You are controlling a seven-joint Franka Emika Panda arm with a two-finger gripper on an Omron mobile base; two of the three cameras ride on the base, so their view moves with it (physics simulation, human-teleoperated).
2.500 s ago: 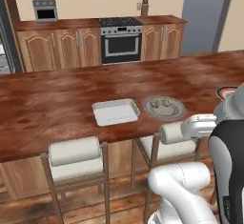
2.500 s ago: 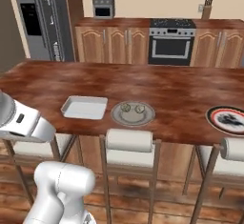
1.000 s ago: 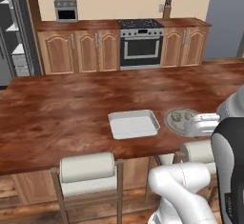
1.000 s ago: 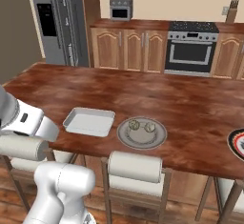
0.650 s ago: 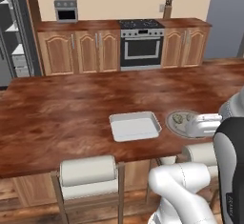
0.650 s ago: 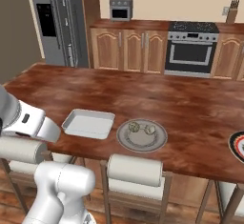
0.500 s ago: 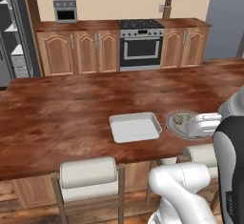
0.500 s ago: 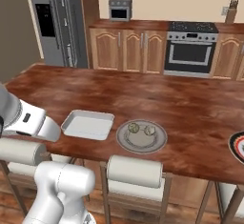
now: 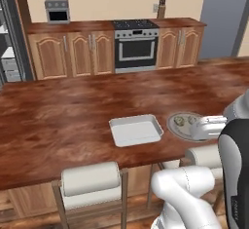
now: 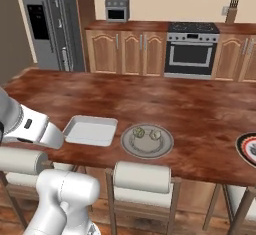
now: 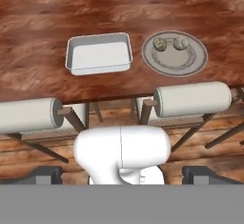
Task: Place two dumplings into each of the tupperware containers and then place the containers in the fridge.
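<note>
A white-grey rectangular tupperware container (image 9: 135,130) (image 10: 91,130) (image 11: 99,53) lies empty near the island counter's front edge. Just right of it, two dumplings (image 11: 159,44) (image 11: 180,42) (image 10: 138,132) (image 9: 179,121) sit on a round grey plate (image 11: 175,63) (image 10: 147,151) (image 9: 181,131). In the hand view my gripper (image 11: 125,176) hangs well back from the counter over the stools, its dark tips wide apart, open and holding nothing. The dark grey fridge (image 10: 50,24) stands at the far left of the kitchen, door open.
Padded bar stools (image 9: 90,179) (image 10: 140,176) (image 11: 193,99) line the counter's near side. A plate with a dark striped rim (image 10: 247,149) lies at the counter's right end. A steel oven (image 9: 136,50) (image 10: 192,54) and wood cabinets line the back wall.
The base has driven since the earliest frames, so tray and plate slid right and closer in both base views. Over the last second the views barely shift. The gripper stays open.
</note>
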